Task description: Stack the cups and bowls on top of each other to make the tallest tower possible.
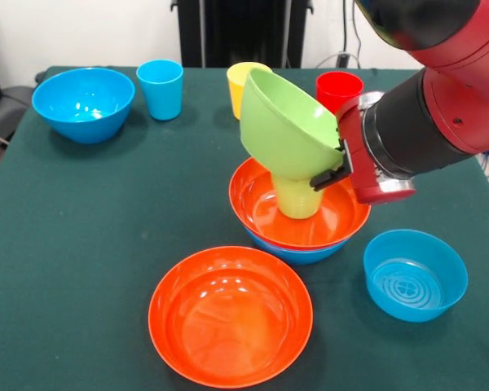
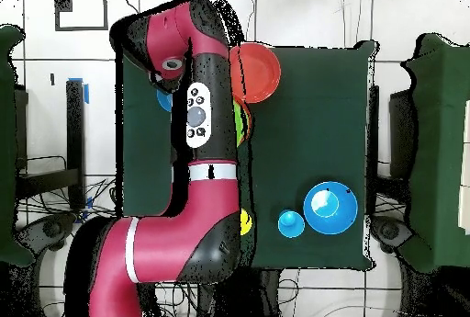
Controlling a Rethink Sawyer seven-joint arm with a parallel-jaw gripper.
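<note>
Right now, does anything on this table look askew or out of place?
Yes. The green bowl is tipped steeply on its side over the green cup, not level on it. The pincer grips its rim. The cup stands in an orange bowl nested in a blue bowl. Nothing is spilled.

Tower: you see an orange bowl nested in a blue bowl, with a lime green cup standing upright inside the orange one.
Green bowl: tilted steeply, its base on top of that cup, its opening facing up and right.
Second orange bowl: upright, just in front of the tower.
Straighter-sided blue bowl: upright, right of the tower.
Deep blue bowl: far left, behind the tower.
Blue cup, yellow cup, red cup: in a row behind the tower.
</note>
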